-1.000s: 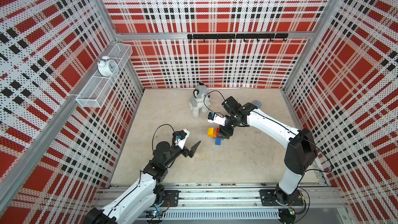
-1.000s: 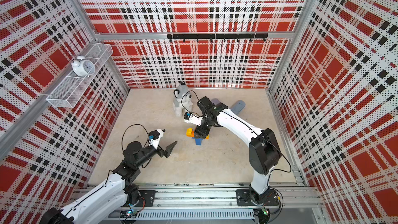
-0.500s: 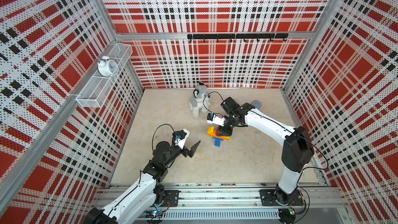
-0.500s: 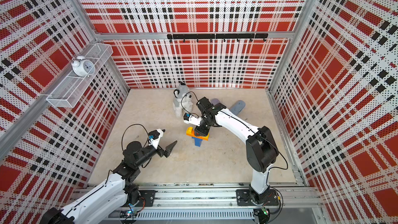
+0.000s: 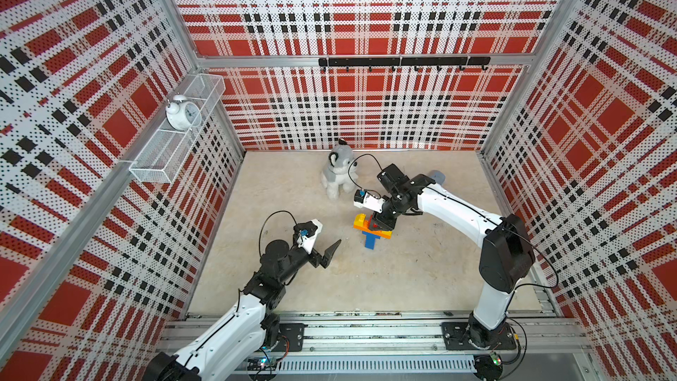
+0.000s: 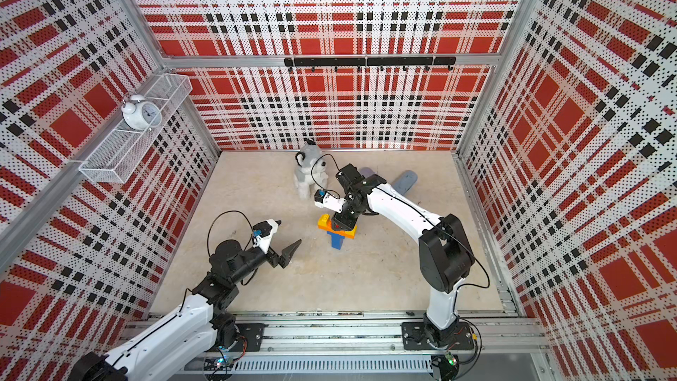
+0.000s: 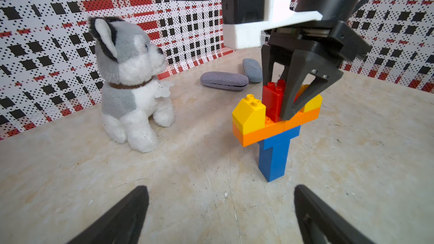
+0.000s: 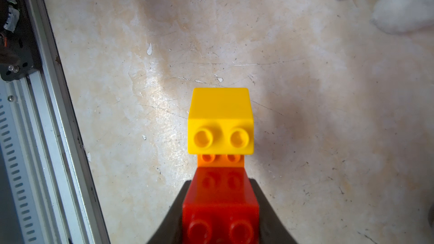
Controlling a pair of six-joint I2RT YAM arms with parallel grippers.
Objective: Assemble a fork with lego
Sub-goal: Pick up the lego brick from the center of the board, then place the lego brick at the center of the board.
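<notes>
The fork stands upright on its blue handle at mid table. Its orange crossbar carries a yellow brick at each end and a red brick in the middle. From above, my right gripper is shut on the red brick, one finger on each side. My left gripper is open and empty, low and to the left of the fork, facing it.
A grey-and-white plush dog sits behind the fork to the left. Two grey-blue oblong cases lie behind the right arm. A wire shelf with an alarm clock hangs on the left wall. Aluminium rail along the front.
The right gripper's jaws have closed onto the red brick on top of the fork. The left arm has not moved.
</notes>
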